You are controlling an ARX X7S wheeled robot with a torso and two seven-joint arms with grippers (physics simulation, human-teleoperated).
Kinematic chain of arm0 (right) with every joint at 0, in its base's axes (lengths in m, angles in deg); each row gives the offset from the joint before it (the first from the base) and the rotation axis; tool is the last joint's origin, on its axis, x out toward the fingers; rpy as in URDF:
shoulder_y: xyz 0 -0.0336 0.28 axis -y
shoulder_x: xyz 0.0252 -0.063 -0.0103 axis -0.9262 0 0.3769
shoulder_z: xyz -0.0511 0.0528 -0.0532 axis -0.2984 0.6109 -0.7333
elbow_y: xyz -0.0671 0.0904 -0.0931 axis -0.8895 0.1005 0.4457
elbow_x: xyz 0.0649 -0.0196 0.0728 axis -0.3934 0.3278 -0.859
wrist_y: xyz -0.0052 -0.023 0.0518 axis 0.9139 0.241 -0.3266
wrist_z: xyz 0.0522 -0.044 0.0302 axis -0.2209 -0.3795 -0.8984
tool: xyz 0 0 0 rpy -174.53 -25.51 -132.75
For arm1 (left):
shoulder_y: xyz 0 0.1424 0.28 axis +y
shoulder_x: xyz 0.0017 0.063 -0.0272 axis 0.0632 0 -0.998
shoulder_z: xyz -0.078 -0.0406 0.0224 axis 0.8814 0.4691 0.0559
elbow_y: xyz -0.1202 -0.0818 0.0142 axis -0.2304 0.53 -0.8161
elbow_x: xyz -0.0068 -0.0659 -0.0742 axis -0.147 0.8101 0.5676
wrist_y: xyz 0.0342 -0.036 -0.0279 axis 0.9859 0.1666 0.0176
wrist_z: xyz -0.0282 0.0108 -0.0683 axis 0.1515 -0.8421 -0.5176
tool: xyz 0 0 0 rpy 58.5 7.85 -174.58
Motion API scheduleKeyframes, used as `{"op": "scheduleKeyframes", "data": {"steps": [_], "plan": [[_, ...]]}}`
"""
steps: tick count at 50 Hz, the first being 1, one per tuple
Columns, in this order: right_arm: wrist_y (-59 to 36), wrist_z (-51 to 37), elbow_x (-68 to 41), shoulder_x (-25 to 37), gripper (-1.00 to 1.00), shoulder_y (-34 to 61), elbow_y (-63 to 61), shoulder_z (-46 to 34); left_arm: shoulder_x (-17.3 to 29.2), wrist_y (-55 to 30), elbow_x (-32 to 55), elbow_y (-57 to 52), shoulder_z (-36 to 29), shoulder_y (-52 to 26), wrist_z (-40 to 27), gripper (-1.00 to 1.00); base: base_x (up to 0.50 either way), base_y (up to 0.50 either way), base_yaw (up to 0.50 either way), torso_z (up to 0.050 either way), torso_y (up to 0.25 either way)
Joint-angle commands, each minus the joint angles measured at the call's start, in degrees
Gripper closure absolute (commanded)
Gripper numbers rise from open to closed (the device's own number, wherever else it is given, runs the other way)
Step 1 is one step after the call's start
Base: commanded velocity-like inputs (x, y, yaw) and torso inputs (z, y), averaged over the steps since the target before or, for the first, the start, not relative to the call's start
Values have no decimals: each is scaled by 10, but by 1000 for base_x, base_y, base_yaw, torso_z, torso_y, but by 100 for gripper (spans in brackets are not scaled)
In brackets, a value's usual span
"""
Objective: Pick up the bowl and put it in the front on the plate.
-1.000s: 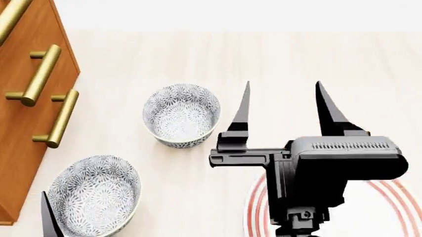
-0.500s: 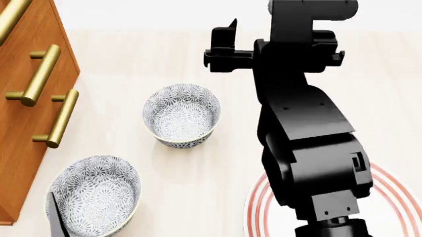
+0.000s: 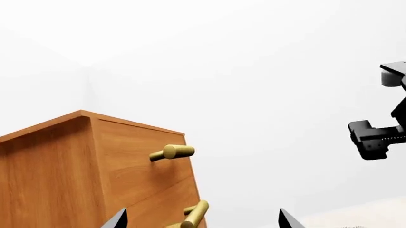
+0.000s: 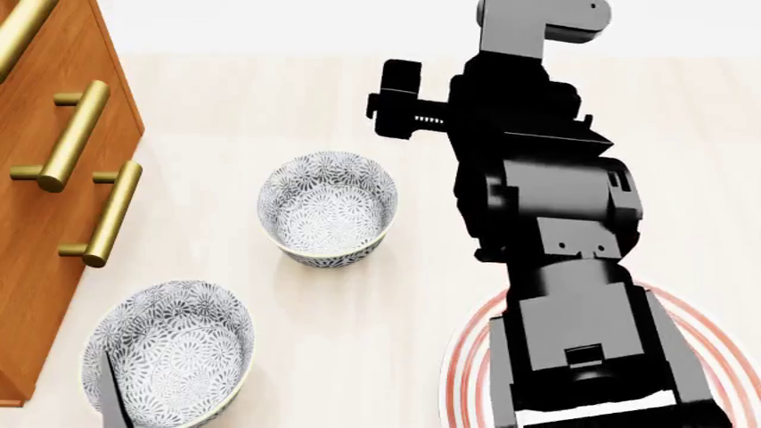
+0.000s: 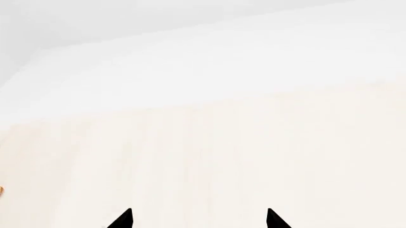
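Two white bowls with grey-blue floral pattern stand on the pale table in the head view: one in the middle, one near the front left. The red-ringed plate lies at the front right, mostly covered by my right arm. That arm reaches up and away over the table; its gripper is open, with only bare table between the fingers. My left gripper is open too, facing the cabinet. One left fingertip shows over the front-left bowl's near rim.
A wooden cabinet with brass bar handles stands along the left side, close to the front-left bowl. The pale table runs back to a white wall. The right arm's wrist shows in the left wrist view.
My right arm has swung up from low above the plate and now reaches toward the back, its fingers leaving the head view. The left fingertip has shifted slightly right. The bowls have not moved.
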Motion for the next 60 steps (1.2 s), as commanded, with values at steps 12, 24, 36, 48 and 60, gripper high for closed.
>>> {"op": "scheduleKeyframes", "data": {"steps": [12,24,36,48,60], "plan": [[32,-37,-364,-13,-100,6,65,-312,2,-4,4,2,-3,-2,4,-100,0,0,0,0,0],[26,-61,-448,-11,-100,3,69,-319,6,-7,10,1,-7,-3,5,-100,0,0,0,0,0],[18,-69,-418,-12,-100,-11,69,-269,8,-5,9,7,-14,-5,3,-100,0,0,0,0,0],[39,-66,-489,-13,-100,-17,68,-359,11,-7,9,6,-17,-5,1,-100,0,0,0,0,0],[65,-68,-599,-13,-100,-20,54,-484,14,-6,11,10,-20,-6,-2,-100,0,0,0,0,0]]}}
